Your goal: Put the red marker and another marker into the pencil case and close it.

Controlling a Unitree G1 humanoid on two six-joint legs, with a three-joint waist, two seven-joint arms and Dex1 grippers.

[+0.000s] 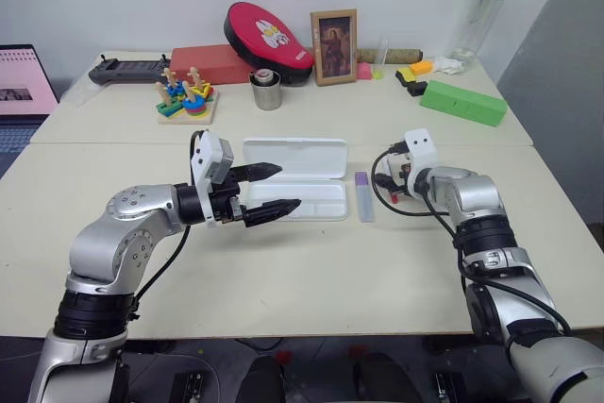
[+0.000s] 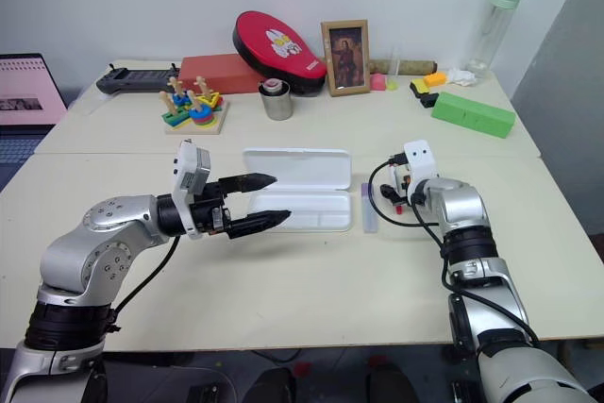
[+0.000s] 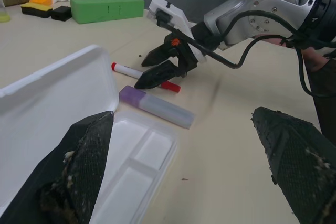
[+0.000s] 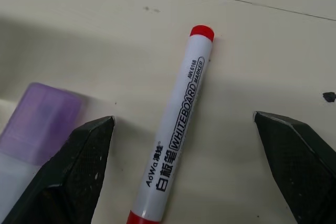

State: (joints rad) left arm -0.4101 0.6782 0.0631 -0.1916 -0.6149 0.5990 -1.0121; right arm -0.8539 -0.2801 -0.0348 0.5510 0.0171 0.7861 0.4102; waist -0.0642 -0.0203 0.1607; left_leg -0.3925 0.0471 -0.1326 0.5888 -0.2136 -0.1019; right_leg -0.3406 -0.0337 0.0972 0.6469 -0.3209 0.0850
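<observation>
The worktop (image 1: 283,271) is a pale cream slab, and the task's things lie in a row across its middle, well back from the near edge.

The pencil case (image 1: 294,158) is the biggest of them: a flat white plastic box lying open, its lid hinged back toward the far edge and its shallow tray (image 1: 316,200) empty. It looks thin and light, so it would likely skate if pushed; closing it should mean folding the lid over while the tray is steadied.

The left end effector (image 1: 267,190) hovers over the near left part of the case, fingers spread wide, holding nothing.

The right end effector (image 3: 157,69) is lowered over the red marker, fingers parted to either side of the barrel and not yet touching it, empty.

Another marker (image 1: 363,195), the short thick lavender one with the darker purple cap, lies just beside the case's right end, pointing toward the far edge. Its translucent body seems stiff and smooth, and wide enough for an easy pinch at mid-length.

The red marker (image 4: 175,129) lies just to the right of the lavender one, near but apart. Thin, rigid, round and glossy, it may roll or slip; the printed middle of the white barrel is the best place to grip it.
</observation>
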